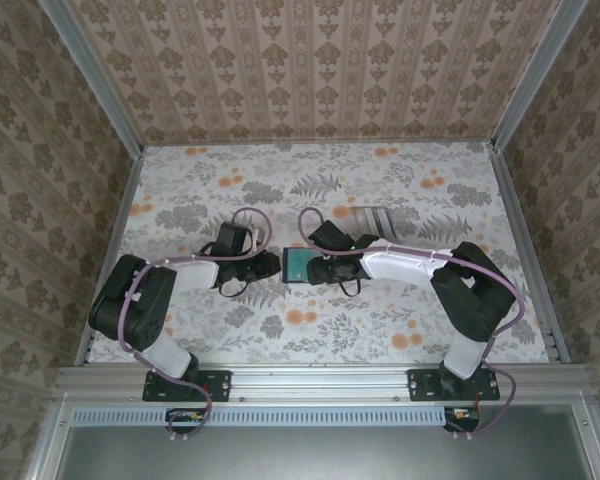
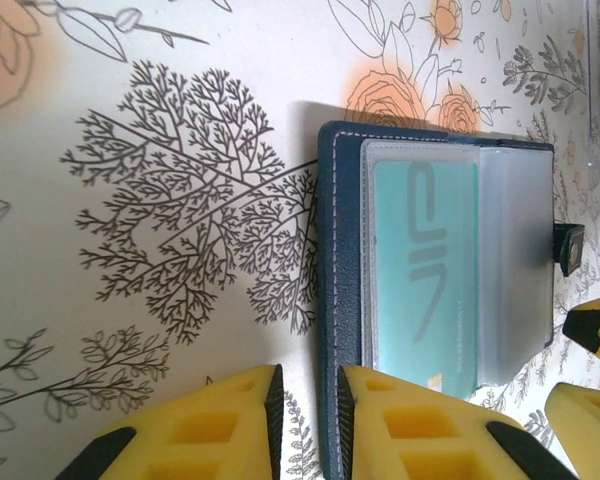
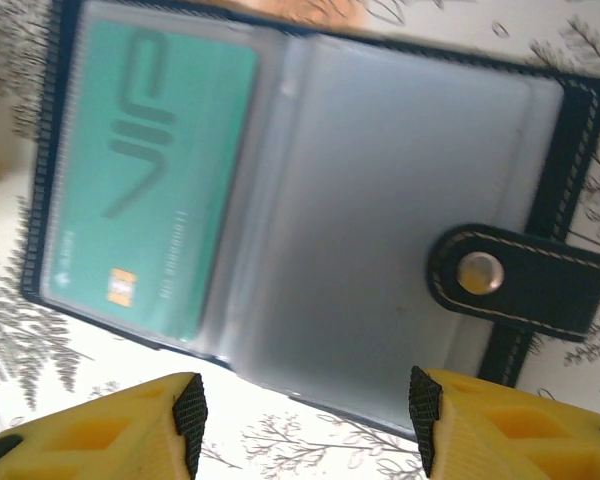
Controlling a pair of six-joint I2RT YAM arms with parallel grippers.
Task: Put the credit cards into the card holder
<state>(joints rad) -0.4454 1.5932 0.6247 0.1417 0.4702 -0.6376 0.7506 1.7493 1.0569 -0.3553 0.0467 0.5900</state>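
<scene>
Overhead, card holder (image 1: pixel 297 266) half-hidden; left end effector (image 2: pixel 310 388) barely parted, right end effector (image 3: pixel 306 402) wide apart.

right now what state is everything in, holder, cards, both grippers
card holder, lying open on the table
snap strap, unfastened
teal card, inside a clear sleeve of the holder
clear sleeve by the strap, empty
pale cards, in a clear plastic tray beyond the holder
left gripper, fingers slightly apart at the holder's edge, gripping nothing
right gripper, open over the holder, holding nothing
</scene>
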